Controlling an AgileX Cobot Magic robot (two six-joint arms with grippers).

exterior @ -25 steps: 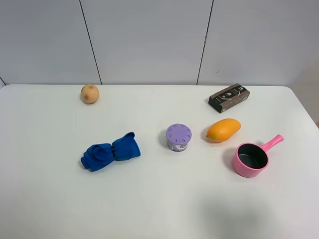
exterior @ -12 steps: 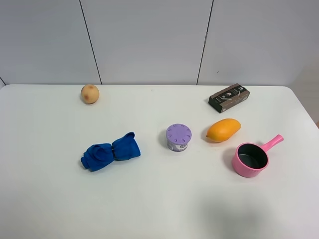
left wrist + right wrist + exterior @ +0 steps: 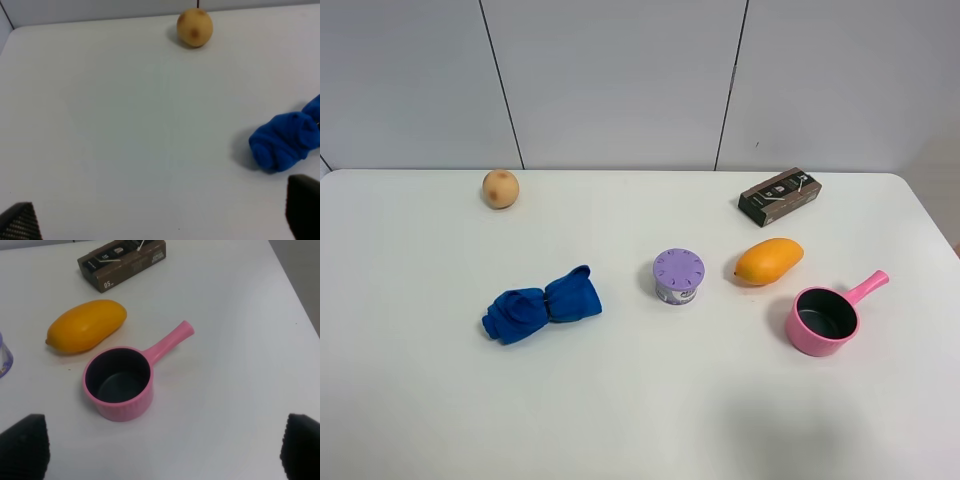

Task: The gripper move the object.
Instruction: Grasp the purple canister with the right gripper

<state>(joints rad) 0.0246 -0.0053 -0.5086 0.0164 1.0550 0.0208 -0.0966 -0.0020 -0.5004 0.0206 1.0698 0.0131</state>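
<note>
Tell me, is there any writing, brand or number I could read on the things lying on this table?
"05": white print on the side of the dark brown box; the small letters after it are too blurred to read.
The other white print on top of that box: too small to read.
Label on the lilac-lidded container: purple and white marks, too blurred to read.
Mango and pink saucepan: no text visible.

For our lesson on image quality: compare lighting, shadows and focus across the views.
Exterior high view: even, diffuse light, no glare; the container and mango cast soft, short shadows. Left wrist view: the left gripper shows only as dark tips cropped by the frame. Right wrist view: the pink saucepan is sharp; the right gripper has blurred tips.
</note>
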